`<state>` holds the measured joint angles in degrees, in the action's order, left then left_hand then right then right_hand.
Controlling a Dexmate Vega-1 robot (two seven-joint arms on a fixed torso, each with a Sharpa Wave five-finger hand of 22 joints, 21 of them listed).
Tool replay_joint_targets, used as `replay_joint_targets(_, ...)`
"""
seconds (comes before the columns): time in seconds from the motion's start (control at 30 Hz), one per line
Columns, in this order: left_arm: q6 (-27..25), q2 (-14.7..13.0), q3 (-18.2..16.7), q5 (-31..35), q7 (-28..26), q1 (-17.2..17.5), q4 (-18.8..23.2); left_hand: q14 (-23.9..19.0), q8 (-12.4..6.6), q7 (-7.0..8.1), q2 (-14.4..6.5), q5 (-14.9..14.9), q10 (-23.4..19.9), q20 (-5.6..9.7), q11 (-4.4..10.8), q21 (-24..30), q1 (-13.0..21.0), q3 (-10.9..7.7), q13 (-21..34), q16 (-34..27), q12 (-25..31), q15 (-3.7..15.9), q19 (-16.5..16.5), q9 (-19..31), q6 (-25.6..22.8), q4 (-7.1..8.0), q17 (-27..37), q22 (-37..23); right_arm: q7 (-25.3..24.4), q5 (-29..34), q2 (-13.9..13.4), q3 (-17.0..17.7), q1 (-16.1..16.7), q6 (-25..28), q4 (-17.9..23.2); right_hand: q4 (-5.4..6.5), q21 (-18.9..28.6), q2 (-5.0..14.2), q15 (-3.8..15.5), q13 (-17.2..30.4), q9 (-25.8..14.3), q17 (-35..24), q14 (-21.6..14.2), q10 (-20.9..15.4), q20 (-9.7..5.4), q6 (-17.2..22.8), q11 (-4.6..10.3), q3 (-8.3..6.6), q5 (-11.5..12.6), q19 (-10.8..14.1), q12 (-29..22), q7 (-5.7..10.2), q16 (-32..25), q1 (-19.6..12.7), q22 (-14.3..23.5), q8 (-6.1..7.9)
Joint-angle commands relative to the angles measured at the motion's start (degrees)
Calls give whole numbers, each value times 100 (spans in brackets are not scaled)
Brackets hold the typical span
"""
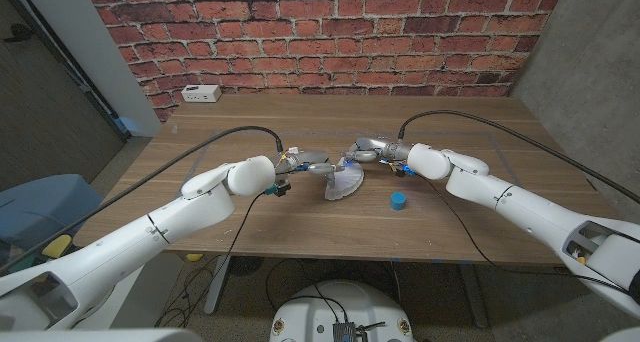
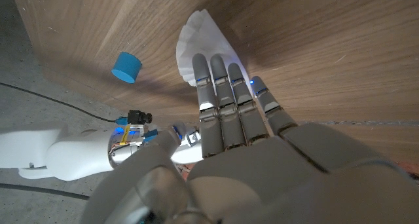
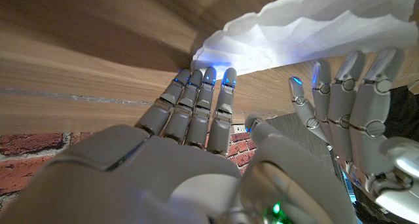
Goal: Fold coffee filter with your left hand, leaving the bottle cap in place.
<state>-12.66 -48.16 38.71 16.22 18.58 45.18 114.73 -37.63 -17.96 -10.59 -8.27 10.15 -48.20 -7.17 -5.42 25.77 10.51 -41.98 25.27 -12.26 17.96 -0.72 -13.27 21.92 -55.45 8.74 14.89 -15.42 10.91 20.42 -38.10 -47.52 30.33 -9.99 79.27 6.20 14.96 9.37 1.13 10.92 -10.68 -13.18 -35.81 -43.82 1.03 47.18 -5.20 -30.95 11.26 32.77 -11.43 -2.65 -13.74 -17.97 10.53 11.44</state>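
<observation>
Meeting over the middle of the worktop (image 1: 300, 112), your two hands close in on the white coffee filter (image 1: 345, 184) from opposite sides. The filter sits about midway between the left and right edges, nearer the front edge than the back, and its pleated rim fans out toward the front.

Your left hand (image 1: 305, 166) reaches in from the left, and its fingers (image 2: 219, 86) lie straight and close together above the filter, as the left wrist view shows. They hover over it, but you cannot tell from these pictures whether anything is pinched under them.

Your right hand (image 1: 368, 151) comes in from the right, its fingers (image 3: 209, 96) also straight and side by side, their tips at the filter's edge. In the right wrist view the filter rises as a crumpled white sheet just beyond those fingertips, and the left hand's fingers show next to them. You cannot tell whether the right fingertips actually touch the filter or stop just short.

The blue bottle cap (image 1: 398, 200) stands on the worktop near the filter on its right, closer to the front edge, apart from both hands.

A white box (image 1: 202, 93) sits at the back left corner of the worktop, against the brick wall (image 1: 320, 32).
</observation>
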Motion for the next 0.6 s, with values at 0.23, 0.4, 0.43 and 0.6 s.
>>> replay_joint_targets(0.23,-880,-8,717,372,838,-591,128,-159,189,-39,-73,-47,4,60,-68,116,-267,110,-182,-29,-162,-38,-280,-170,38,109,-137,98,-21,-161,-26,78,44,-103,-40,-22,-2,52,-17,9,-1,-32,-59,-6,-10,-3,2,-14,25,78,2,-18,2,5,9,-20)
replay_joint_targets(0.4,-1106,-20,826,560,921,-648,223,-276,252,-62,-67,-45,-8,89,-35,221,-343,125,-257,-42,-210,-89,-558,-242,42,95,-214,142,-10,-282,-24,126,67,-142,-67,-21,-3,52,-3,9,-1,-32,-59,-1,-11,-2,-24,-15,25,82,4,-16,3,7,9,-20)
replay_joint_targets(0.43,-1187,-13,870,614,988,-682,244,-284,270,-30,-59,-44,-13,108,-34,249,-356,127,-274,-36,-221,-87,-633,-258,53,87,-235,153,0,-318,-19,136,70,-152,-83,-21,-4,53,-2,9,-1,-33,-58,2,-11,1,-22,-15,25,81,5,-16,3,7,9,-19)
replay_joint_targets(0.6,-1359,-2,989,802,1088,-739,305,-312,299,-35,-46,-44,-31,172,-33,328,-396,128,-326,-18,-251,-76,-851,-307,25,69,-295,187,17,-339,-21,135,71,-137,-102,-23,-7,56,-16,9,-1,-36,-56,-8,-8,-3,-27,-17,24,82,2,-14,3,8,10,-21)
